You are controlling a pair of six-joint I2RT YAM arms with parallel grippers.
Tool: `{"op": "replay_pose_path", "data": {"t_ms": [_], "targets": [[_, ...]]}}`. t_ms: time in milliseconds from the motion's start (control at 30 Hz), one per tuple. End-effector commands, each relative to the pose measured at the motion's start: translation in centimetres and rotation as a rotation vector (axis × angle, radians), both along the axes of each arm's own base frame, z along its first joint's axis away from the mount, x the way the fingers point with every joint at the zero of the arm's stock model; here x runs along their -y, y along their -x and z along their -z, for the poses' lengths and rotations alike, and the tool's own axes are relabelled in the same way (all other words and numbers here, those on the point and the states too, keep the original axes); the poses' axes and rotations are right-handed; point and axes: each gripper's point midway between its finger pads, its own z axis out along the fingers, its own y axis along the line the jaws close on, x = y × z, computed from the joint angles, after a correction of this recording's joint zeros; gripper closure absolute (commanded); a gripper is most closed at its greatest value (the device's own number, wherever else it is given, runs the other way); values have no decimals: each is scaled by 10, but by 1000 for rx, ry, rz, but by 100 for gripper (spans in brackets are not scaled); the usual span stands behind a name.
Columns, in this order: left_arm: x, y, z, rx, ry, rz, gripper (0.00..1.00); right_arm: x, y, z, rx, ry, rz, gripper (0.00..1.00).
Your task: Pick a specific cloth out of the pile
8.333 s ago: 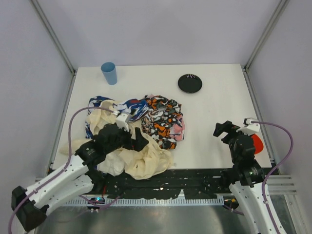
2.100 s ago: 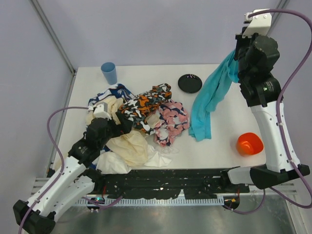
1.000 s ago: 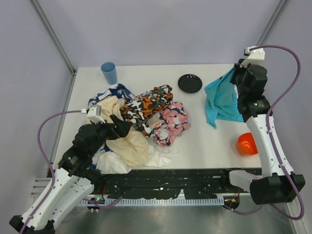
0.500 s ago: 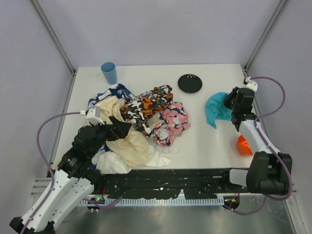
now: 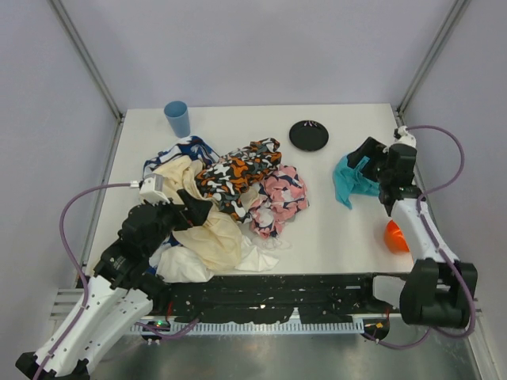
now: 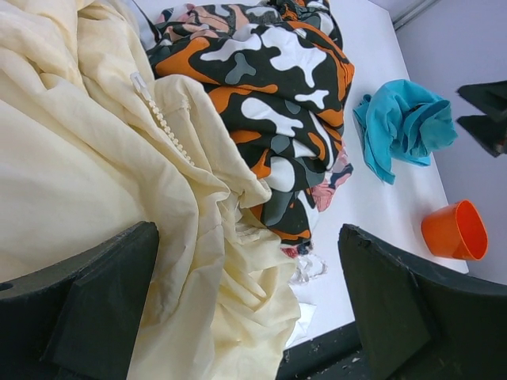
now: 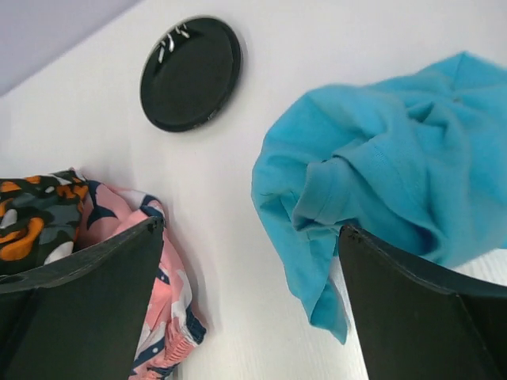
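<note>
A light blue plastic cup [image 5: 177,119] stands upright at about 11 o'clock on the white table [image 5: 333,229]; from above I cannot tell what is inside it. An orange plastic cup [image 6: 453,231] sits at about 4 o'clock, half hidden behind the right arm in the top view, and its inside cannot be made out either. A flat round black disc [image 5: 308,135] lies at about 1 o'clock.

The small plain teal cloth [image 5: 352,178] lies crumpled on the table at about 3 o'clock, on its own. It is well apart from the heap of mixed fabrics [image 5: 222,202], which spreads from 9 o'clock to the centre (cream at the near side, orange-black-white camouflage and pink print toward the middle, blue-and-white at the back). The disc sits at 10 o'clock from the teal cloth, the orange cup at 5 o'clock.

The right arm reaches up the right edge of the table, and its wrist bends inward. The right gripper [image 5: 366,154] hangs low over the far edge of the teal cloth, with its fingers spread wide and gripping nothing. Whether a fingertip brushes the fabric I cannot tell.

The left arm stretches forward from its base at 7 o'clock. The left gripper [image 5: 188,207] is poised over the cream folds — jaws wide apart, no fabric pinched between them.
</note>
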Motion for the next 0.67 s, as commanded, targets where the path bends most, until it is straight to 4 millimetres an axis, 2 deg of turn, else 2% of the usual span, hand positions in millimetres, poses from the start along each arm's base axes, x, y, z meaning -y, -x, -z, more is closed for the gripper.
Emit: {"op": "replay_pose_path", "data": {"t_ms": [0, 67, 100, 167, 233, 367, 633], "targets": [[-1, -4, -1, 14, -8, -12, 0, 33, 35, -73, 134, 200, 114, 5], [0, -5, 0, 9, -8, -13, 0, 43, 61, -80, 136, 253, 168, 5], [1, -6, 0, 6, -7, -10, 0, 45, 75, -77, 119, 257, 186, 5], [3, -7, 0, 3, -7, -4, 0, 47, 92, -78, 134, 258, 210, 5], [3, -8, -1, -4, -18, -4, 0, 41, 99, -75, 160, 265, 177, 5], [0, -8, 0, -19, -37, -16, 0, 35, 107, -84, 230, 277, 144, 5], [-8, -6, -2, -1, -48, -44, 0, 36, 109, -86, 279, 274, 160, 5]]}}
